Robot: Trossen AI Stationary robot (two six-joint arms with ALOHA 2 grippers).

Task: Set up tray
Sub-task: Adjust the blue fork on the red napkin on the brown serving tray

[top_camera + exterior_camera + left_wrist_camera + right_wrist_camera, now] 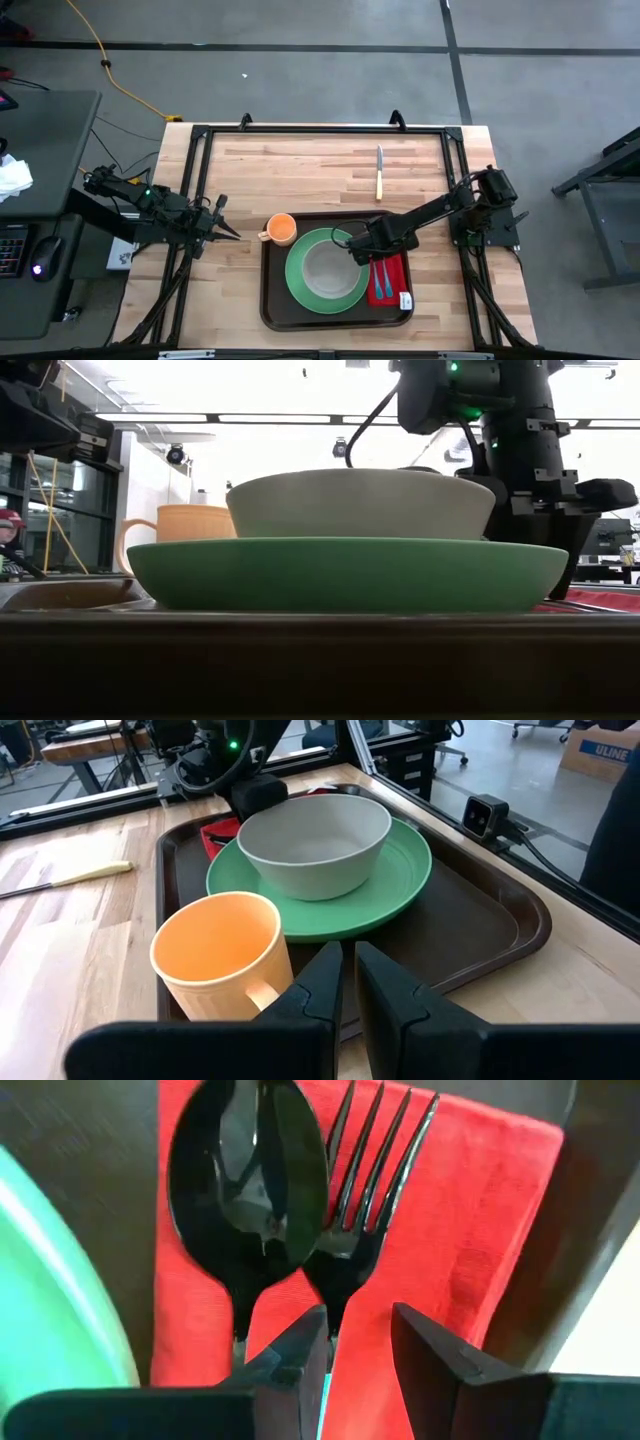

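Tray (275, 300): long axis left–right. Knife (379, 172) lies far of it, nearest right end effector (362, 250), narrow, empty; left end effector (228, 233) narrow, empty.

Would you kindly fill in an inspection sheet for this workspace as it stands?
Surface: wooden table, mostly bare.
Job's things: tray holds a green plate with a grey bowl on it, an orange cup, and a red napkin bearing a spoon and fork.
Clutter: knife lying on the table beyond the tray.
Grippers: left gripper beside the cup, fingers slightly apart, empty; right gripper over the cutlery, open.
Cables: yellow cable on the floor.
Surroundings: desk with mouse to the left.
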